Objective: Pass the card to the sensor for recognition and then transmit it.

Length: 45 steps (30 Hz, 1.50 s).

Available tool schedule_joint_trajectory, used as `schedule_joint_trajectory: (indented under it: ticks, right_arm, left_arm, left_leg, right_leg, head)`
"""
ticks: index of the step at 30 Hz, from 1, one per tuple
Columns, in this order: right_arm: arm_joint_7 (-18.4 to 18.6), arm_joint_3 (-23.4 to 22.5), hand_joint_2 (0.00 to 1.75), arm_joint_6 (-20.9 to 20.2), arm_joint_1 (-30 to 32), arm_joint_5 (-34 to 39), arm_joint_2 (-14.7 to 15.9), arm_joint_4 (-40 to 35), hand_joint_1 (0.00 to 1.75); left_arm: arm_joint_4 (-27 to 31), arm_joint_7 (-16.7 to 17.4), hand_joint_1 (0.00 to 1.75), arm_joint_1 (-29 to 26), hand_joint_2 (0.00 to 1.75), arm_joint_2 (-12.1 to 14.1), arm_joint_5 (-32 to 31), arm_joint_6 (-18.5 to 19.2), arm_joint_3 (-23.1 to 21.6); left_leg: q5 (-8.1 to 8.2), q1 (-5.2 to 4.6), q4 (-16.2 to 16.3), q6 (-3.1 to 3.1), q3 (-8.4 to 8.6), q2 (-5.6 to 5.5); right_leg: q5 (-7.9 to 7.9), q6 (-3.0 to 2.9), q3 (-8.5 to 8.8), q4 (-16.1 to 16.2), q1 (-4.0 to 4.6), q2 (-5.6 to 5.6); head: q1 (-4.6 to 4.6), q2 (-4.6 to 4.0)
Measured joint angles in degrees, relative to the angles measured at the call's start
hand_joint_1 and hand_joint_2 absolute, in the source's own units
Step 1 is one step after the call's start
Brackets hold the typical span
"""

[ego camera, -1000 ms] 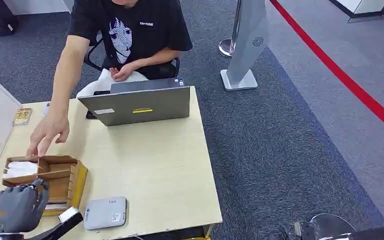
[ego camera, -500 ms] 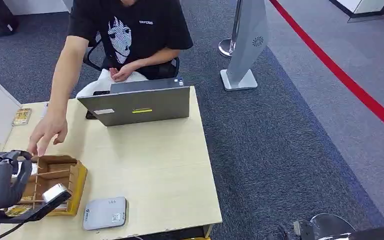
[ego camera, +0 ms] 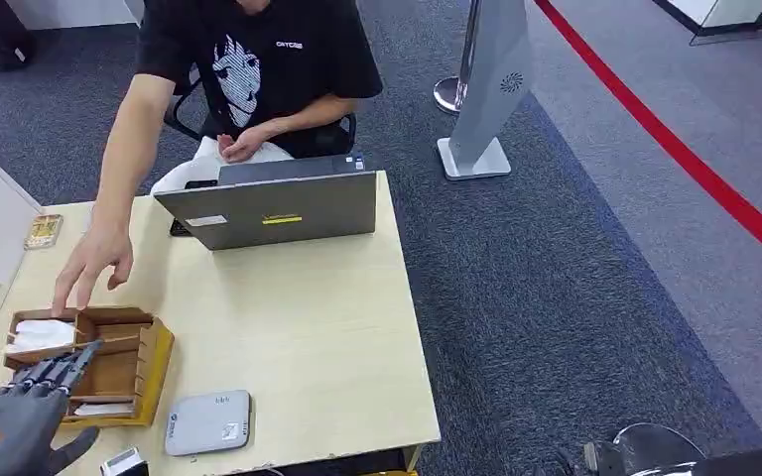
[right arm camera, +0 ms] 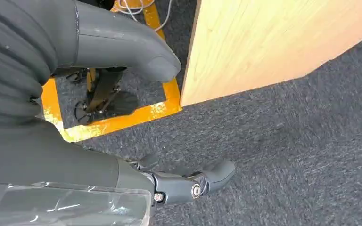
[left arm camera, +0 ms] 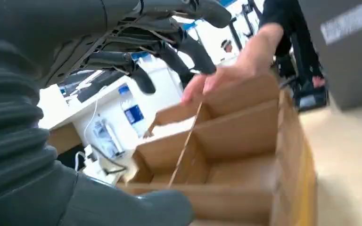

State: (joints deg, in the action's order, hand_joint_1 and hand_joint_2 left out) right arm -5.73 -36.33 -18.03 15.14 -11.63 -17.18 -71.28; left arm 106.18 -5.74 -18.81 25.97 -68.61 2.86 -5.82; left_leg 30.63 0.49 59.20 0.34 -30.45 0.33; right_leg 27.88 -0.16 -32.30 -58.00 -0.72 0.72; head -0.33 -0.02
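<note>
The left hand [ego camera: 15, 426] is cut off by the lower edge of the head view, so its wrist is hidden; the dark fingers [ego camera: 60, 369] are stretched out and spread, holding nothing, and they reach over the near edge of the wooden box [ego camera: 134, 367]. In the left wrist view the same fingers [left arm camera: 169, 49] are thin, black and apart, above the box compartments, and the picture is blurred.

The box is made from thin brown boards with dividers and has a yellow side. A white card [ego camera: 102, 408] lies flat in the compartment just beside the fingertips (only its pale edge is seen). In the far compartment, beyond the fingers, there is a white pile [ego camera: 40, 334]; I cannot tell if it is cards or paper. A person's hand [ego camera: 94, 263] hovers over that far corner of the box.

The sensor [ego camera: 208, 422], a flat grey plate with round corners, lies on the pale wooden table [ego camera: 308, 327], just beside the box on the side away from the left hand. Farther away stands a grey laptop [ego camera: 273, 208].

The right hand [right arm camera: 169, 183] hangs low above the grey carpet [right arm camera: 287, 150], near the table corner; its thick grey thumb and dark fingers are loosely apart and hold nothing.
</note>
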Motion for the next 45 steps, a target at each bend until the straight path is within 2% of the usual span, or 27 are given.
schedule_joint_trajectory:
  ticks: [2, 10, 15, 20, 22, 25, 31, 38, 45]
  right_arm:
    - [0.07, -0.24, 1.75, -0.07, 0.01, 0.00, 0.00, 0.00, 0.00]
    - [0.07, -1.01, 1.75, -0.74, 0.06, -0.04, 0.00, 0.00, 0.00]
    - [-0.17, -1.09, 1.75, -0.81, 0.06, -0.07, 0.00, 0.07, 0.00]
    - [-0.46, -1.09, 1.75, -0.68, 0.08, 1.11, 0.00, 0.15, 0.00]
    - [-0.46, -1.09, 1.75, -0.70, 0.14, 1.88, -0.02, 0.15, 0.00]
    - [-0.68, -1.09, 1.75, -1.42, 0.19, 2.05, -0.02, 0.15, 0.00]
    - [-0.98, -1.07, 1.75, -1.40, 0.30, 3.10, -0.07, 0.15, 0.00]
    - [-0.96, -0.79, 1.75, -1.33, 0.27, 3.08, -0.07, 0.13, 0.00]
    - [-0.92, -0.72, 1.75, -1.49, 0.24, 2.80, -0.07, 0.13, 0.00]
  left_arm:
    - [0.66, 1.40, 0.00, -1.93, 1.75, 2.62, 0.61, 0.11, -0.55]
    - [1.57, 6.34, 0.00, -7.59, 1.75, 8.50, 2.84, 0.48, -1.00]
    - [1.38, 8.19, 0.00, -9.68, 1.75, 10.20, 3.01, -0.13, -0.92]
    - [0.18, 7.50, 0.00, -9.79, 1.75, 10.09, 2.23, -3.03, -0.17]
    - [-0.77, 6.09, 0.00, -9.28, 1.75, 9.33, 0.06, -5.19, 0.46]
    - [-2.82, 3.26, 0.00, -7.62, 1.75, 6.60, -2.99, -8.28, 2.66]
    - [-5.95, 0.15, 0.00, -4.87, 1.75, 2.37, -5.18, -10.49, 6.28]
    - [-10.43, -3.57, 0.00, -1.56, 1.75, -1.84, -7.72, -10.69, 10.06]
    - [-14.74, -4.22, 0.00, 0.95, 1.75, -4.99, -8.55, -10.73, 11.56]
  left_leg:
    - [0.00, -0.01, 0.00, 0.00, 0.00, 0.00]
    - [0.00, -0.01, 0.00, 0.00, -0.04, -0.03]
    - [0.00, -0.01, 0.00, 0.00, -0.05, -0.05]
    - [0.00, -0.01, 0.00, 0.00, -0.05, -0.07]
    - [-0.01, -0.01, 0.01, 0.00, -0.05, -0.07]
    - [-0.01, -0.01, 0.01, 0.00, -0.04, -0.07]
    - [-0.01, -0.01, 0.01, 0.00, -0.03, -0.07]
    - [-0.01, 0.00, 0.01, 0.00, -0.03, -0.06]
    - [-0.01, -0.01, 0.01, 0.00, -0.04, -0.08]
  right_leg:
    - [0.00, 0.00, 0.00, 0.00, 0.00, 0.00]
    - [0.00, 0.00, 0.02, 0.00, 0.00, -0.05]
    - [0.00, 0.00, 0.02, 0.00, 0.00, -0.07]
    - [0.00, 0.00, 0.02, 0.00, -0.01, -0.09]
    - [0.00, 0.00, 0.02, 0.00, -0.01, -0.09]
    - [-0.01, 0.00, 0.02, 0.00, -0.01, -0.09]
    - [-0.01, 0.00, 0.02, 0.00, -0.01, -0.09]
    - [-0.01, 0.00, 0.02, 0.00, -0.01, -0.08]
    - [-0.01, 0.00, 0.02, 0.00, -0.01, -0.10]
  head:
    - [-0.02, 0.00]
    - [0.00, -0.02]
    - [0.02, 0.00]
    - [0.00, -0.02]
    - [0.00, 0.00]
    - [0.00, 0.00]
    - [0.00, -0.02]
    - [0.02, 0.00]
    - [0.02, -0.02]
